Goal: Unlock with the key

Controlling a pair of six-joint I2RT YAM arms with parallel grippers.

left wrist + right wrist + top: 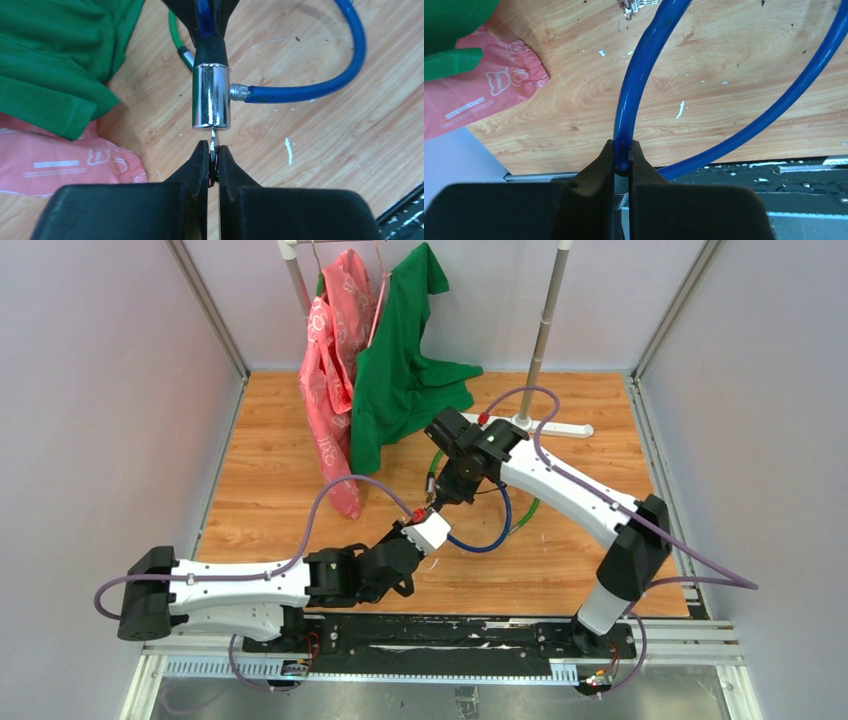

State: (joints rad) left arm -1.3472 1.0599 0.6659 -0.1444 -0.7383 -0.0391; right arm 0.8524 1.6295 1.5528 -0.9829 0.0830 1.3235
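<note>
A pink garment (50, 165) and a green shirt (55, 60) are hanging from the rack at back left, crowding the work. The left jaws are pinching tight on the key (214, 144), its blade meeting the chrome lock cylinder (211, 97) just ahead. The right jaws are clamping the blue cable (636, 85).

Mirror-bright chrome lock barrel (211, 97) and bare-metal key (214, 136); glossy, translucent blue plastic-sheathed cable (300, 91); scuffed, paint-flecked wood-grain tabletop (325, 165); soft, matt green cloth shirt (55, 60); left gripper (210, 149) fingers (197, 167) in matt black plastic.
</note>
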